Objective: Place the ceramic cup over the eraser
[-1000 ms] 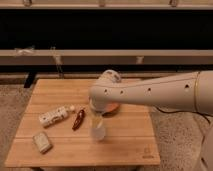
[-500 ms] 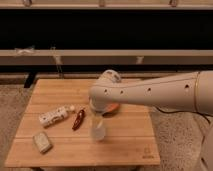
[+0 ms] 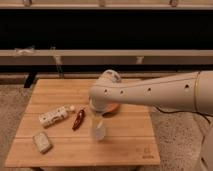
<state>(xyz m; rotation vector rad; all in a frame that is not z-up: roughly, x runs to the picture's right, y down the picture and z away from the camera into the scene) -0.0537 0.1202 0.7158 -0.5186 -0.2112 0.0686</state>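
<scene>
One small white-grey ceramic cup (image 3: 98,131) stands below frame centre | gripper (image 3: 97,118) open above it | contents unseen | orange bowl (image 3: 112,108) partly hidden behind.

gripper (image 3: 97,118) low over mid-table, at small white-grey ceramic cup (image 3: 98,131) | left blocked: dark red elongated object (image 3: 78,120), white labelled bottle lying flat (image 3: 54,115), pale beige rectangular block (image 3: 42,142) | behind: orange bowl (image 3: 112,108) under white arm (image 3: 150,93) | free: wooden table (image 3: 131,142) front-right, bare boards
</scene>
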